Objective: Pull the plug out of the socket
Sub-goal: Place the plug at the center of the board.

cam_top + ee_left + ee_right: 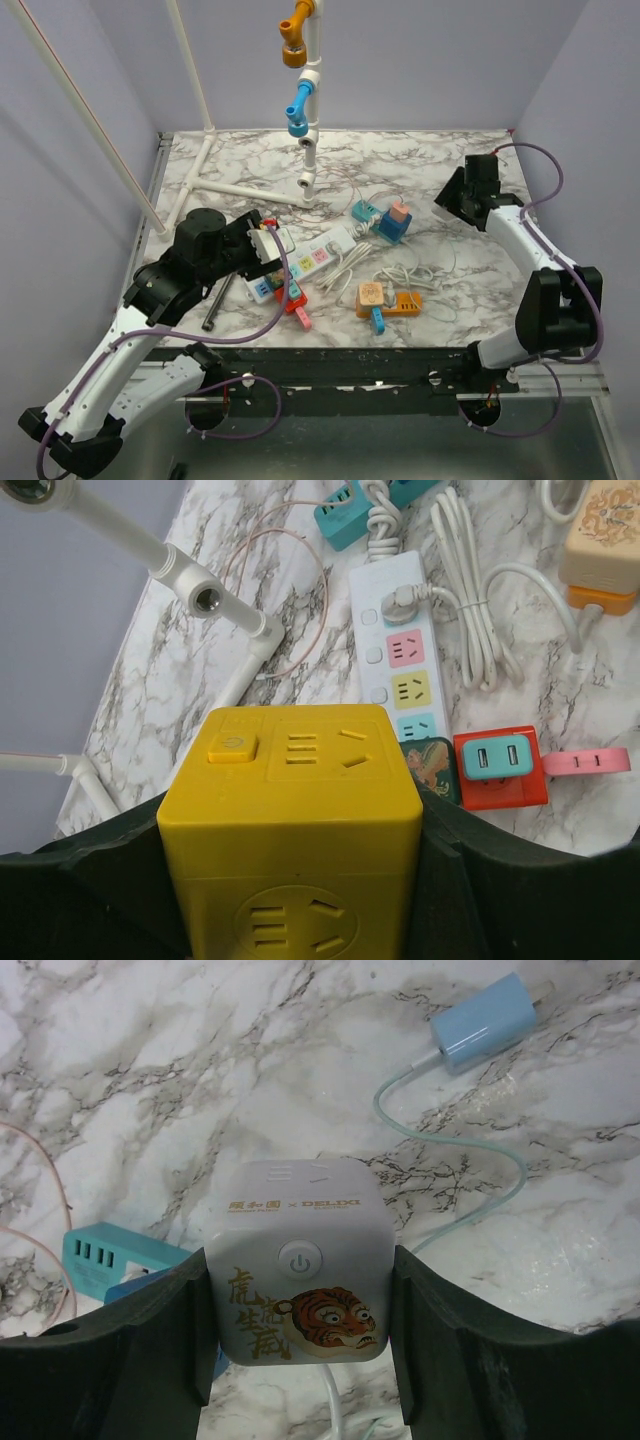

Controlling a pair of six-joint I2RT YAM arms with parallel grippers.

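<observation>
Socket strip (405,690) holding white plug (402,602), left jaws grip yellow cube (290,820), right jaws grip tiger cube (300,1270)

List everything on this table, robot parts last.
power strip: one, white with pastel outlets, centre
white plug: one, seated in the power strip
yellow cube socket: one, in the left gripper
tiger cube: one, white, in the right gripper
teal USB block: one, beyond the power strip
blue-and-pink cube: one, beside the teal USB block
cream-and-orange cube: one, right of the power strip
red adapter: one, by the strip's near end
pink adapter: one, beside the red adapter
blue charger: one, light blue, ahead of the right gripper
dark rod: one, left near edge
pipe frame: one, white, orange and blue fittings, rear
left gripper: one, black, shut on the yellow cube socket
right gripper: one, black, shut on the tiger cube
</observation>
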